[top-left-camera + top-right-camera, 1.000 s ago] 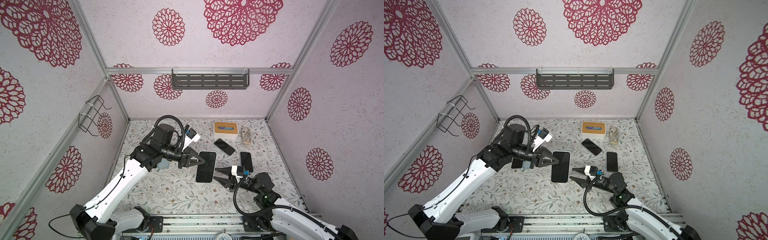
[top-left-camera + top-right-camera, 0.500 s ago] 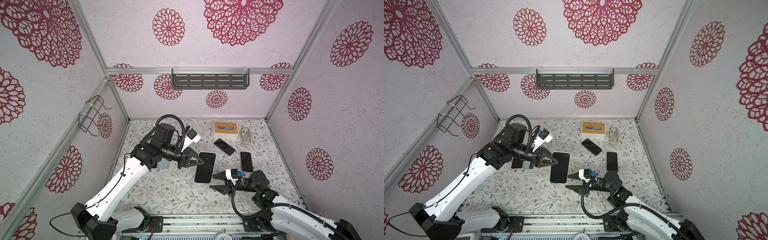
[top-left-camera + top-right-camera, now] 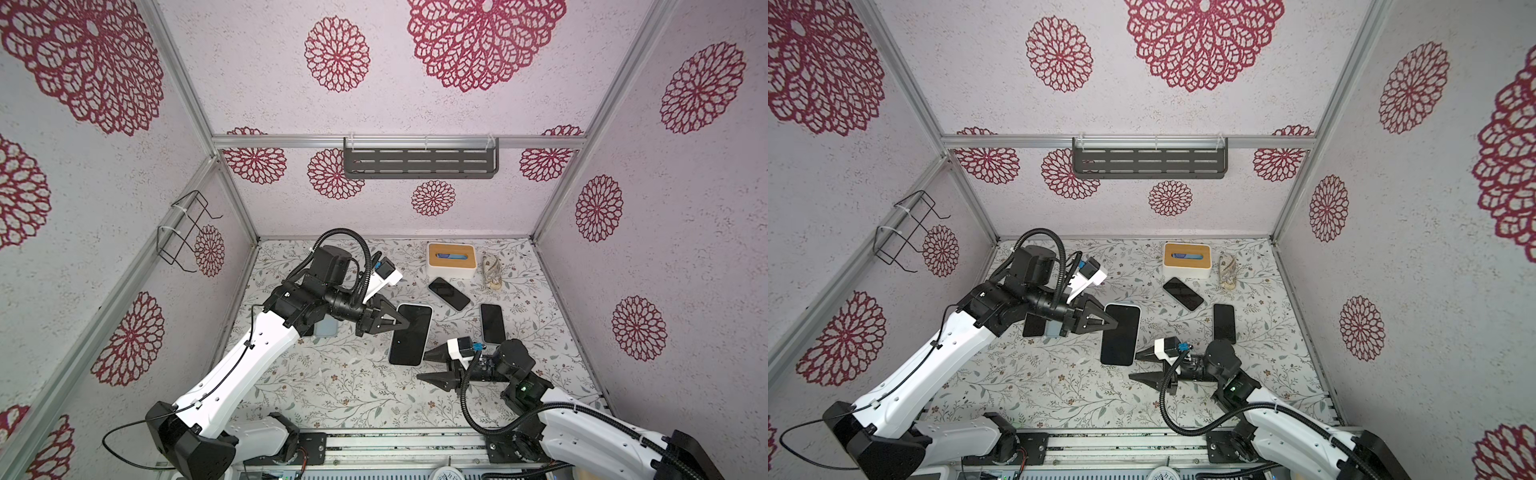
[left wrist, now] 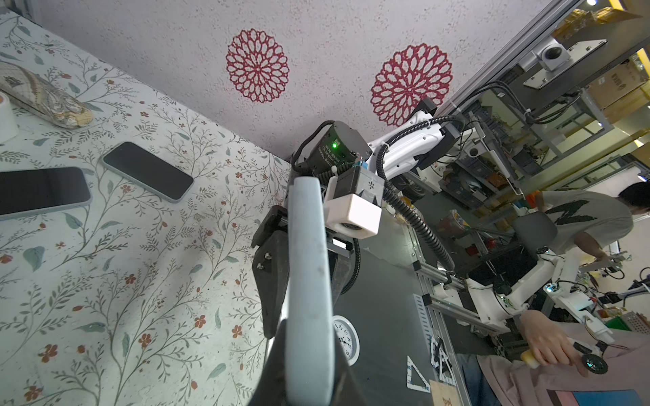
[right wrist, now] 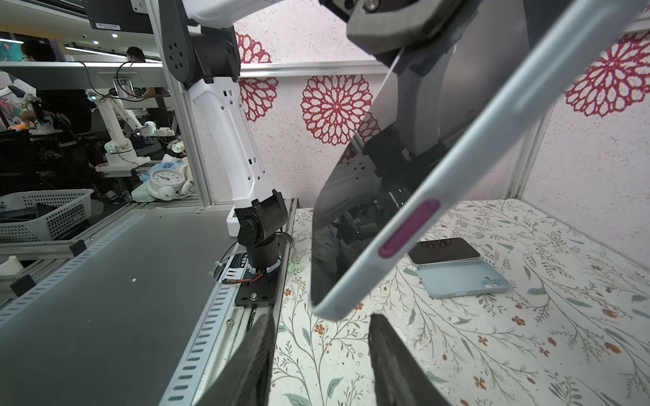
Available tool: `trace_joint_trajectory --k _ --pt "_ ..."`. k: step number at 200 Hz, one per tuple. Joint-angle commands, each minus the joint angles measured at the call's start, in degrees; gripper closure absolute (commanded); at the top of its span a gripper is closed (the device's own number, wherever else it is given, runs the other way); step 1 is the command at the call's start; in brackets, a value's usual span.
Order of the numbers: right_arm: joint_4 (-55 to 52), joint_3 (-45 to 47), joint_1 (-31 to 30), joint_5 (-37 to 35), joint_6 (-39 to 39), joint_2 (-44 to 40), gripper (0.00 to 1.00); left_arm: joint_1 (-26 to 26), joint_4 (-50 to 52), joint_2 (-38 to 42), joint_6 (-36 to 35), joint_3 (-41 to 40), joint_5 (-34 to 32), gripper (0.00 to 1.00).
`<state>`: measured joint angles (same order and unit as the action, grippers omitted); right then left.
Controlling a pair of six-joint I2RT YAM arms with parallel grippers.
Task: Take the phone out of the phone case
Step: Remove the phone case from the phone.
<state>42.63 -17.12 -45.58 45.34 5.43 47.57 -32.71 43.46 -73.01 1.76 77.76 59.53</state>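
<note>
Above the floral table (image 3: 332,386), the left gripper (image 3: 400,324) is clamped on one long edge of the phone (image 3: 409,340), which sits in its pale case (image 5: 467,165), raised and tilted; just beside its near corner, the right gripper (image 3: 421,366) has jaws spread apart, holding nothing.

A wood-topped box (image 3: 451,262) sits just beside a patterned pouch (image 3: 491,272).

White-shelled arms (image 3: 266,349) with black joints, ribbed black cables (image 3: 341,230) and pointed black fingers (image 3: 437,354).
</note>
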Motion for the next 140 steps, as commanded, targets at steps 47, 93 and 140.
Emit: trace_joint_trajectory --k 47,93,140 --pt "4.2 -3.6 -0.3 2.1 1.2 1.4 0.55 0.5 -0.4 0.2 -1.9 1.4 2.9 1.00" --pt "4.7 -3.3 -0.3 2.4 1.1 2.0 0.61 0.5 -0.8 0.3 -1.6 1.2 3.0 1.00" --pt "5.9 -3.3 -0.3 2.1 0.8 2.3 0.72 0.5 -1.7 0.3 -1.0 0.7 3.1 1.00"
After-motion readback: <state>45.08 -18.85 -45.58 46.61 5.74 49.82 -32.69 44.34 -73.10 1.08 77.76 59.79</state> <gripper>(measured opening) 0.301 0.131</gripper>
